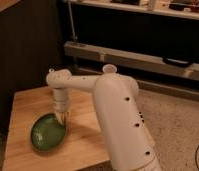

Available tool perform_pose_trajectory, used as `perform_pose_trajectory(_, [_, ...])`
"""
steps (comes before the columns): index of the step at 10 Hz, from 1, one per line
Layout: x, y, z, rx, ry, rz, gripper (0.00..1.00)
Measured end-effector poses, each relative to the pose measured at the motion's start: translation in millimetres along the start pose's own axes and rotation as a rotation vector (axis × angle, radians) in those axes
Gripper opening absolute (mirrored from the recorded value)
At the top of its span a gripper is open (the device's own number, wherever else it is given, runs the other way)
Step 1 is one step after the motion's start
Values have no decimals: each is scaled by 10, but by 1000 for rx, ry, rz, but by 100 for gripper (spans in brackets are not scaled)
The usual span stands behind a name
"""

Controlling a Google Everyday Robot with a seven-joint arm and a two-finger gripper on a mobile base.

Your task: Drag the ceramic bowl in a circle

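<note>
The ceramic bowl (47, 132), round, glossy and green with a darker inside, sits on the wooden table (28, 105) toward its front left. My white arm reaches over the table from the right and bends down. The gripper (63, 118) slants down at the bowl's right rim, its pale fingertips at the rim's edge. The arm's thick forearm hides the table's right part.
A dark wall stands behind and left of the table. A long metal rail (143, 60) and dark shelving run along the back. Speckled floor (178, 120) lies to the right. The table's front and left edges are close to the bowl.
</note>
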Motion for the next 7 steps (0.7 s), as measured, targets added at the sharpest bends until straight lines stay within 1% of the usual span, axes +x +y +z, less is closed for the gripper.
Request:
perform_pose_trajectory(3, [-25,-216,83,-23,-20,-44,20])
perform_pose_trajectory(5, [66,-383,95,-36,-26,-79,20])
perform_pose_trajectory(7, [189,-489,86,-47,-34,-109,20])
